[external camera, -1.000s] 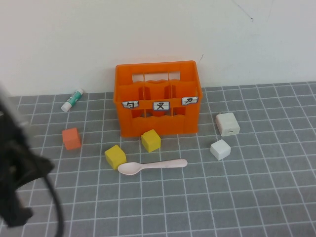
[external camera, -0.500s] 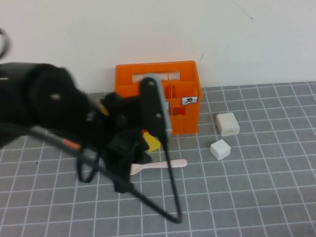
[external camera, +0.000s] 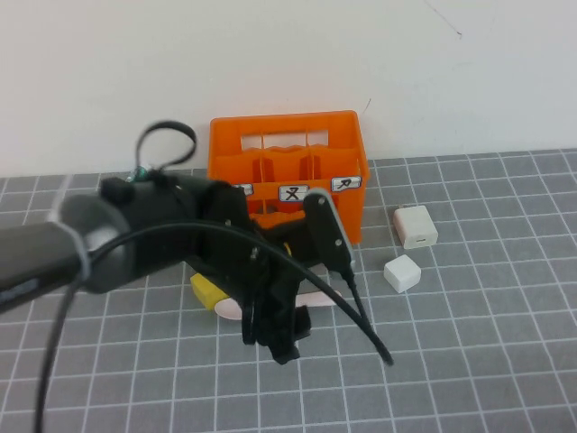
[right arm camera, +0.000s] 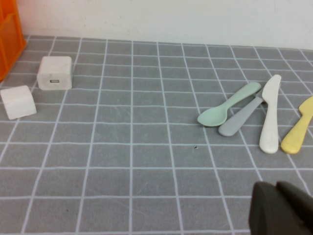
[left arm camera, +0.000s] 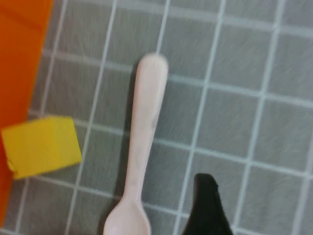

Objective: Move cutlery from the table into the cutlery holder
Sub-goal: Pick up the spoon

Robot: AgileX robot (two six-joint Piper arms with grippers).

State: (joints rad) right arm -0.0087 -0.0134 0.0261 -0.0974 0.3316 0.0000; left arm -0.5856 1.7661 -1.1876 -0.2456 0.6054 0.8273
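Note:
The pale pink spoon (external camera: 320,299) lies on the grey gridded table (external camera: 469,361) in front of the orange cutlery holder (external camera: 288,149). My left arm covers the middle of it in the high view. My left gripper (external camera: 275,332) hangs open just above the spoon's bowl end. In the left wrist view the spoon (left arm camera: 144,127) runs off the bottom edge, with one black fingertip (left arm camera: 205,196) beside its bowl and the holder's edge (left arm camera: 19,58) nearby. My right gripper (right arm camera: 281,205) is shut and empty, low over the table, out of the high view.
A yellow cube (left arm camera: 41,144) sits beside the spoon's handle, close to the holder. Two white blocks (external camera: 416,226) (external camera: 402,271) lie right of the holder. In the right wrist view a mint spoon (right arm camera: 227,105), a grey piece (right arm camera: 239,120), a white knife (right arm camera: 270,115) and a yellow piece (right arm camera: 298,129) lie together.
My left arm has swung in from the left edge to the middle of the table and come down over the spoon. The spoon and cubes have not moved.

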